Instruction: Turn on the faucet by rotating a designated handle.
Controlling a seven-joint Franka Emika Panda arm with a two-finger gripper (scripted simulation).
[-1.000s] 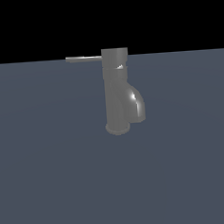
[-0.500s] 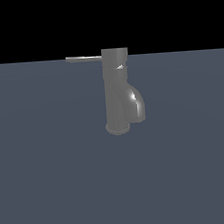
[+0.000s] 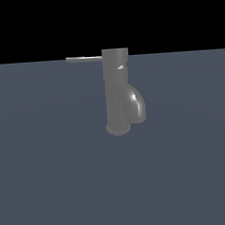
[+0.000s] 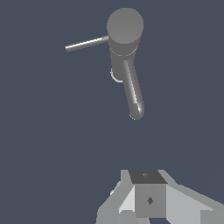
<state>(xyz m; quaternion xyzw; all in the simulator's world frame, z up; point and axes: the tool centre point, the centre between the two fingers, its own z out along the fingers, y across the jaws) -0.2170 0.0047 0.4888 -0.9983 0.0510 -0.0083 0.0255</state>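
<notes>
The faucet (image 3: 117, 92) is a glossy dark grey upright cylinder on a round base, with a thick spout curving down toward the exterior view's right. Its handle (image 3: 84, 59), a thin flat grey lever, sticks out level from the top cap toward the exterior view's left. The wrist view looks down on the faucet (image 4: 125, 30), its handle (image 4: 86, 43) and the spout tip. My gripper (image 4: 146, 186) shows only as grey blocks at that picture's edge, well apart from the faucet and touching nothing. Its finger gap is not clear. The exterior view does not show the gripper.
A flat dark blue-grey floor (image 3: 52, 175) spreads around the faucet, under a black background. Nothing else stands on it.
</notes>
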